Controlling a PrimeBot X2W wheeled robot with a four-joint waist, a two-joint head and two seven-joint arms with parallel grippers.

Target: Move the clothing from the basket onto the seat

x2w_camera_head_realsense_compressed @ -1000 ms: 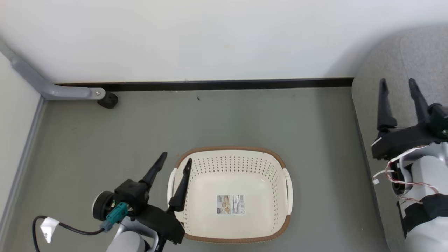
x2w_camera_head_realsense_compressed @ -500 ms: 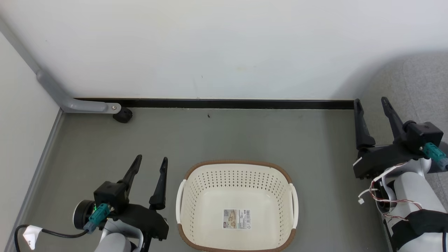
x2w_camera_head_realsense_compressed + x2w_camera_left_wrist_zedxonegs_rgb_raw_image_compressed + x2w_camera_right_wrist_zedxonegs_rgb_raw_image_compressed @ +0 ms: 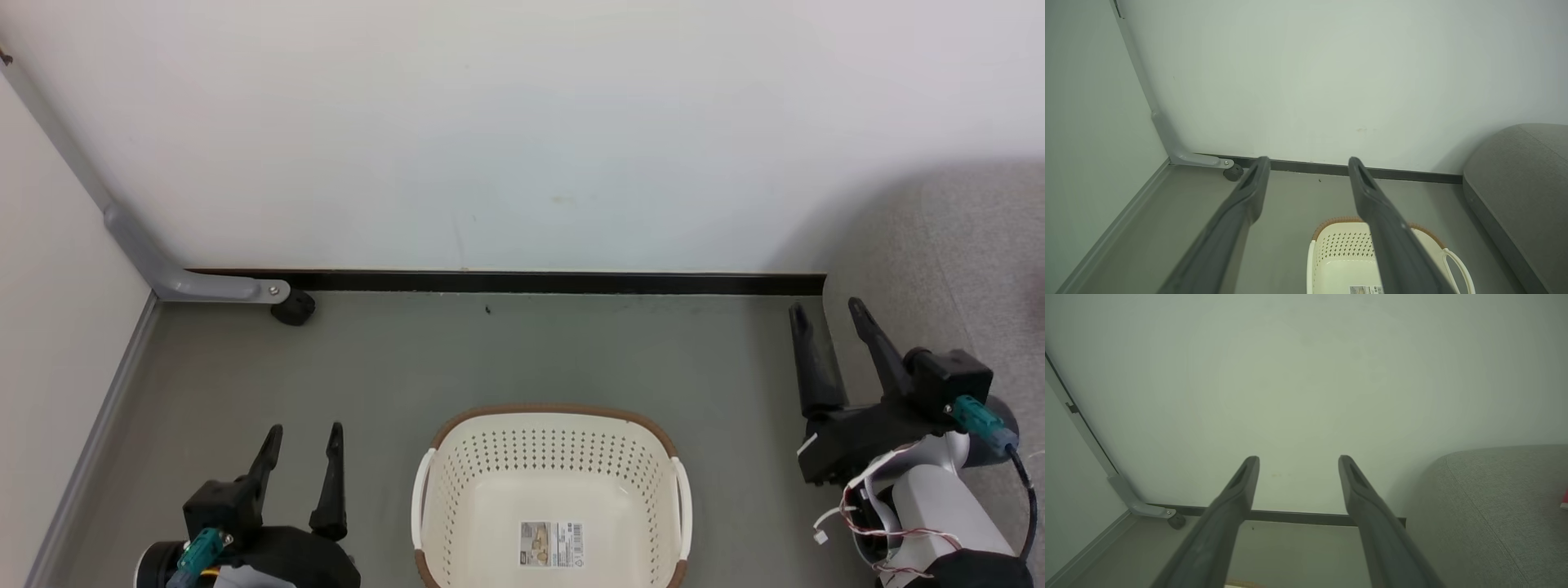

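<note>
I have both pairs of fingers released: left gripper (image 3: 304, 433) beside the basket (image 3: 555, 410) on the floor, right gripper (image 3: 826, 309) at the seat (image 3: 963, 269) edge. A red sliver of clothing (image 3: 1564, 504) rests on the seat.

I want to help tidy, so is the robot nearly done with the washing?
Nearly. Done: the cream-white perforated plastic basket holds nothing but its paper label. A sliver of bright red fabric lies on the light-grey upholstered seat cushion at the right wrist view's edge, likely the clothing. In hand: nothing; the left gripper and right gripper are both open. Left: at least the red fabric, though little of the seat shows.
</note>
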